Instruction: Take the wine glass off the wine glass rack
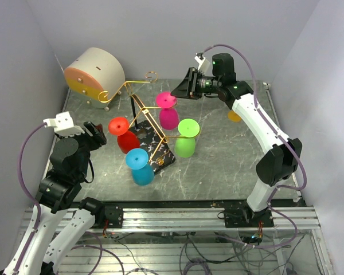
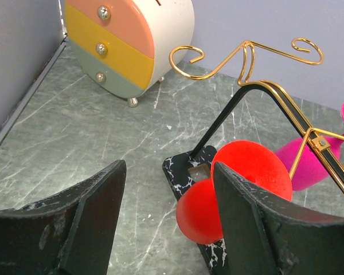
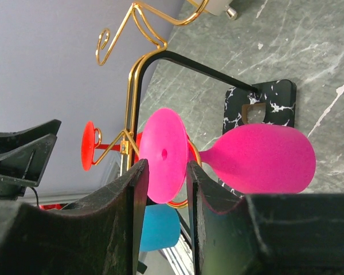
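The wine glass rack (image 1: 139,105), gold wire on a black post and a black veined base, stands mid-table. Several glasses hang from it upside down: pink (image 1: 168,117), red (image 1: 126,141), blue (image 1: 141,171) and green (image 1: 185,144). My right gripper (image 1: 180,90) is at the back, level with the pink glass's foot. In the right wrist view the pink glass (image 3: 264,160) has its foot disc between my closing right gripper (image 3: 166,166) fingers, with no clear gap on either side. My left gripper (image 2: 169,172) is wide open and empty, just left of the red glass (image 2: 203,209).
A round beige drum (image 1: 94,71) with an orange, yellow and green face stands at the back left, near the rack's scroll ends (image 2: 189,54). A small orange object (image 1: 234,116) lies behind the right arm. Walls close in the table on the left, back and right.
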`<state>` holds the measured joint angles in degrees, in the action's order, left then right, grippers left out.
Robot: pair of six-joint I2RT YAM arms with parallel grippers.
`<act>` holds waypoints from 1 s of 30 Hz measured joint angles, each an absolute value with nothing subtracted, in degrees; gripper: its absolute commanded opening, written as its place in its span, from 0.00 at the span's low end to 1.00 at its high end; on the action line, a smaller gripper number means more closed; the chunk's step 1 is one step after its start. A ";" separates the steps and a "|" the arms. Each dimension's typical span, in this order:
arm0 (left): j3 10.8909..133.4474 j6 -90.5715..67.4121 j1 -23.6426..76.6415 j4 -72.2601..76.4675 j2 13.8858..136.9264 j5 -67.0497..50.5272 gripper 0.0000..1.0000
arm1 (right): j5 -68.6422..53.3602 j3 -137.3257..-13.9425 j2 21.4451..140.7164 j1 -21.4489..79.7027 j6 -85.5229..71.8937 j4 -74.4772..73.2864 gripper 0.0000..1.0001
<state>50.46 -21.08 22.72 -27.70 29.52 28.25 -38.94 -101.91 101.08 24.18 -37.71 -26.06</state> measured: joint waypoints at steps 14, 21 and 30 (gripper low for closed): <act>50.13 -21.08 22.72 -27.68 29.80 28.12 0.73 | -38.79 -101.51 100.33 25.69 -37.45 -26.02 0.31; 50.13 -21.06 22.72 -27.68 29.85 28.08 0.72 | -38.74 -101.12 100.33 26.65 -37.52 -25.78 0.24; 50.13 -21.06 22.72 -27.68 29.85 28.03 0.72 | -37.69 -101.06 100.33 26.70 -38.89 -24.62 0.00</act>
